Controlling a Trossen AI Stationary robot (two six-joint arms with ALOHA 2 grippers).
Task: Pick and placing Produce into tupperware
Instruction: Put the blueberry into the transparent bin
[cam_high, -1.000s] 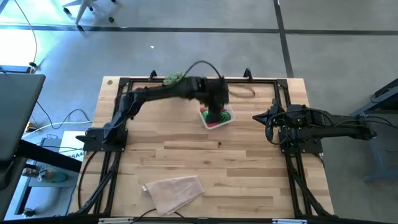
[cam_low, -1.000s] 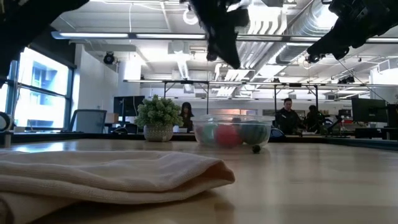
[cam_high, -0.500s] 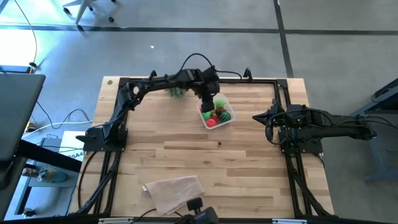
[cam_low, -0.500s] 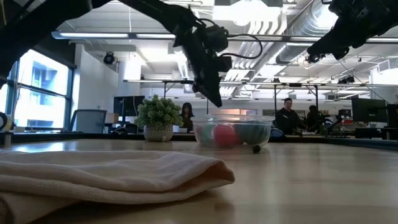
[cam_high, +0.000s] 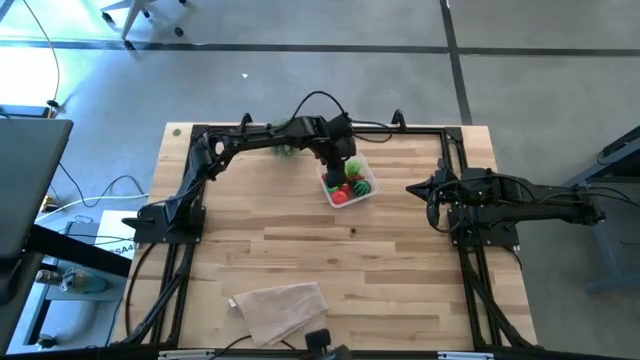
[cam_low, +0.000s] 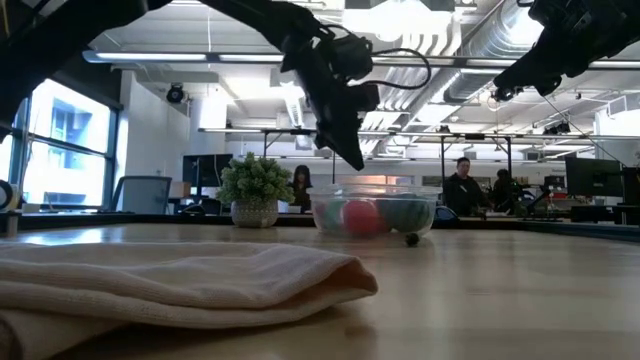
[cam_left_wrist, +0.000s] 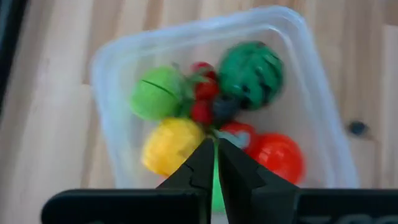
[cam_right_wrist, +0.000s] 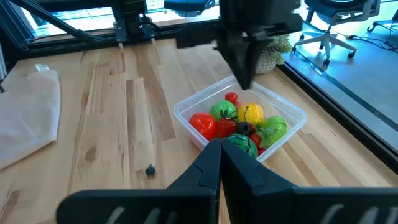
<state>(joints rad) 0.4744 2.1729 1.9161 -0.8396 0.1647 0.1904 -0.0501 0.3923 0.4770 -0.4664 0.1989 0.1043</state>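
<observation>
The clear tupperware (cam_high: 362, 194) stands on the far middle of the table and holds the produce: a green lime (cam_left_wrist: 154, 94), a yellow lemon (cam_left_wrist: 169, 143), a red tomato (cam_left_wrist: 280, 155), a dark-green melon (cam_left_wrist: 251, 67) and small dark-red pieces. One tiny dark piece (cam_high: 352, 232) lies on the table near the box. My left gripper (cam_left_wrist: 216, 144) is shut and empty just above the box; it also shows in the low view (cam_low: 355, 160). My right gripper (cam_right_wrist: 219, 144) is shut and empty, raised at the table's right side (cam_high: 415, 188).
A beige cloth (cam_high: 282, 308) lies at the near edge, left of the middle. A bushy pale-green plant ball (cam_low: 255, 190) stands at the far edge, left of the box. A black frame (cam_high: 455, 150) runs around the table top.
My left gripper has come down from high above the table to just above the tupperware, staying over the box. The box has not moved, but the produce has shifted a little inside it.
</observation>
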